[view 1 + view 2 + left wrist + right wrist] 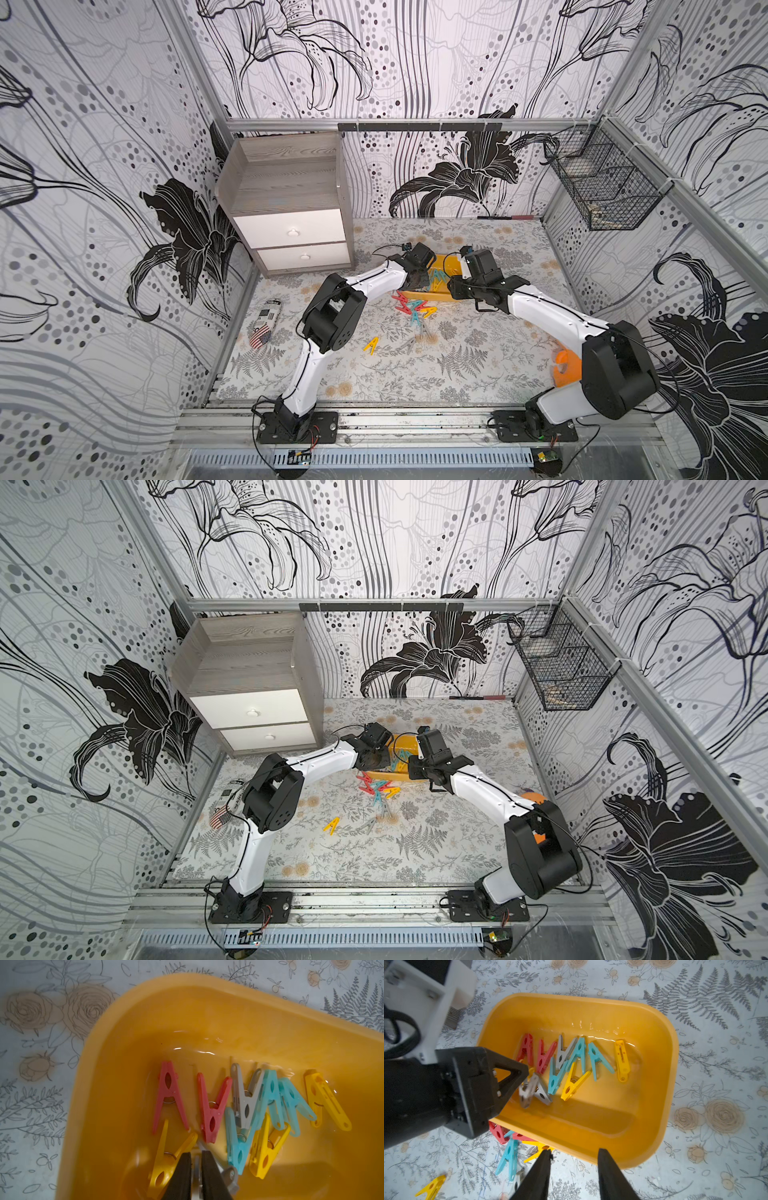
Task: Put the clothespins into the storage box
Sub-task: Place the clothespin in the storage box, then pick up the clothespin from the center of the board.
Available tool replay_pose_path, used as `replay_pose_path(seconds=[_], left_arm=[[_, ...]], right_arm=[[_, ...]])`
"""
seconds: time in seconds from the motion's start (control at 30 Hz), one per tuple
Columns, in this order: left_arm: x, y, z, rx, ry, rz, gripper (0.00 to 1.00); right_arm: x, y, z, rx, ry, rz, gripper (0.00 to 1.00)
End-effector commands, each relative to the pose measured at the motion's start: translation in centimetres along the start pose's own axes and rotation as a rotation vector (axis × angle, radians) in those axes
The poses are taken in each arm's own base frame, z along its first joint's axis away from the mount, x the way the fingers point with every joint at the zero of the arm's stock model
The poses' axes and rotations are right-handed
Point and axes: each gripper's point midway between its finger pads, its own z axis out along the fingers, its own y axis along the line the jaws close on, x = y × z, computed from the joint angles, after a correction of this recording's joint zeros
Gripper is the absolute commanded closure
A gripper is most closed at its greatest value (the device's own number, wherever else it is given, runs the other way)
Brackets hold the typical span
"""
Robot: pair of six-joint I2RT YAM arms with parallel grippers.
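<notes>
The yellow-orange storage box [672, 1064] sits mid-table [432, 296] with several clothespins [209, 1109] inside in red, grey, teal and yellow. My left gripper [196, 1154] hangs over the box's inside, its jaws parted a little. A blurred grey clothespin [527, 1088] lies just under its fingertips [517, 1072]. My right gripper [574, 1152] is open and holds nothing, above the table just outside the box's near rim. More clothespins [413, 307] lie heaped on the table against the box's front. A lone yellow one [371, 345] and grey ones [415, 338] lie nearer the front.
A grey wood cabinet [291, 199] with white drawers stands at the back left. A black wire basket [602, 183] hangs on the right wall. A flag-patterned object [266, 324] lies at the left edge. An orange object [565, 368] sits behind my right arm.
</notes>
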Motion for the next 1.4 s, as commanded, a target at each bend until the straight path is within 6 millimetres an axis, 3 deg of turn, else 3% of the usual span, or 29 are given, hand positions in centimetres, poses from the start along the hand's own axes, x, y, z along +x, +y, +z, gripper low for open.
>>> replay_pose_path(seconds=[0.0, 0.17, 0.3, 0.57, 0.77, 1.0, 1.37], left_arm=[[-2.0, -1.0, -1.6, 0.054, -0.052, -0.007, 0.81], [-4.6, -1.8, -6.8, 0.115, -0.124, 0.007, 0.73], [-3.6, 0.8, -10.1, 0.081, -0.135, 0.05, 0.65], [7.9, 11.0, -12.1, -0.019, 0.058, 0.07, 0.59], [13.1, 15.6, -14.5, -0.054, 0.097, 0.005, 0.53], [16.9, 17.7, -14.0, -0.062, 0.156, -0.032, 0.47], [19.2, 17.2, -11.6, -0.075, 0.219, 0.014, 0.48]], right_arm=[[1.3, 1.8, -1.4, -0.058, 0.029, -0.01, 0.57], [3.9, 4.0, -1.8, -0.071, 0.075, -0.058, 0.58], [4.9, 4.5, -2.3, -0.082, 0.076, -0.049, 0.58], [3.9, 3.0, -3.9, -0.01, -0.001, -0.031, 0.57], [3.1, 3.6, -3.0, -0.016, 0.009, -0.053, 0.56], [2.5, 4.1, -2.4, -0.025, 0.002, -0.054, 0.56], [3.0, 3.8, -2.3, -0.014, 0.013, -0.055, 0.56]])
